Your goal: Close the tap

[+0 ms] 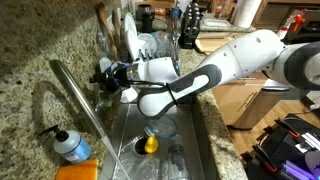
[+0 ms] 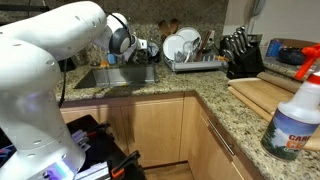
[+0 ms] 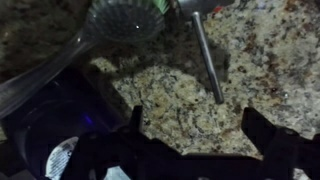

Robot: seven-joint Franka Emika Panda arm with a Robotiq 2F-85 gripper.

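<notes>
The gripper (image 1: 104, 75) hangs over the granite counter (image 3: 170, 90), just beside the tap (image 1: 85, 110). In the wrist view its fingers (image 3: 135, 125) are spread wide, gripping nothing.

Your pincer (image 1: 103, 75) hangs over bench (image 1: 30, 100) near tap (image 1: 80, 106), dish rack (image 1: 150, 45) close beyond: tight that side. Beside spout, soap bottle (image 1: 70, 146) and orange sponge (image 1: 82, 171) block bench. Bare granite wall past tap limits your room. Under spout, sink (image 1: 180, 130) open, yellow object (image 1: 150, 143) inside. Wrist view: slim metal rod (image 3: 207, 55) ahead of your wide-spread fingers (image 3: 135, 120), granite between bare.
</notes>
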